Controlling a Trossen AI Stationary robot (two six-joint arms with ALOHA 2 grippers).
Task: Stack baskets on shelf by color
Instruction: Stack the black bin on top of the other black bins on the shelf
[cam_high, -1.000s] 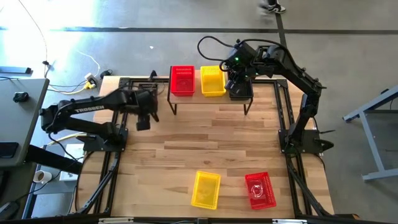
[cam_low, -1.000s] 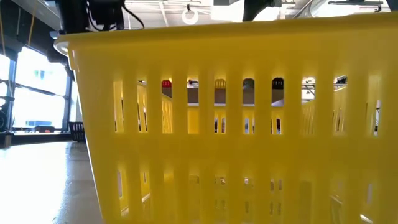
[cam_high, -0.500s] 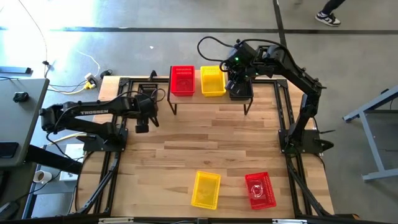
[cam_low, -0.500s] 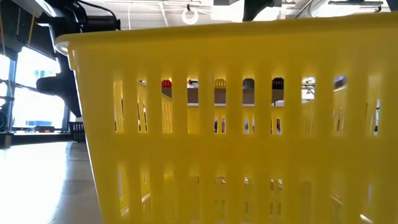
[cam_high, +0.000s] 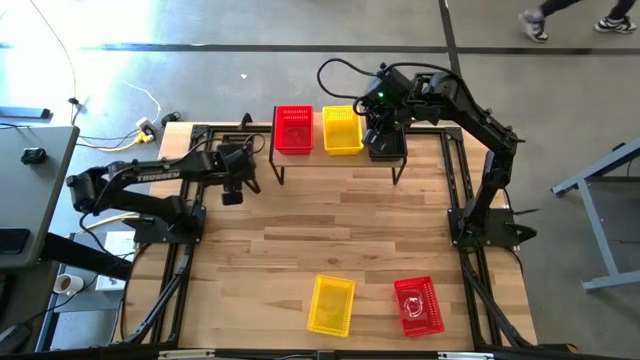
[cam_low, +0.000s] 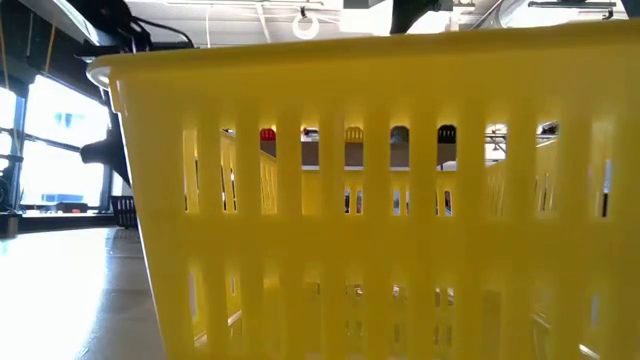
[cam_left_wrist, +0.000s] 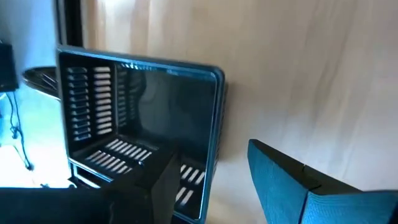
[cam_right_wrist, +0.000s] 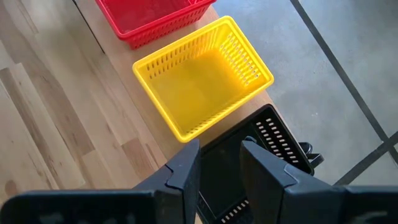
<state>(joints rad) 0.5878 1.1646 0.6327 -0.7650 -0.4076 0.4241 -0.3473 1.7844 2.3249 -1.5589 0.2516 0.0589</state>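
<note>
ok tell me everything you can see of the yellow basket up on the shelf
The yellow basket is a small rectangular plastic bin with slotted sides and a thick rim. It stands upright and empty in the middle of the light wooden shelf, between a red basket and a black basket, close beside both. The right pincer hangs over the black one, not touching the yellow.
</note>
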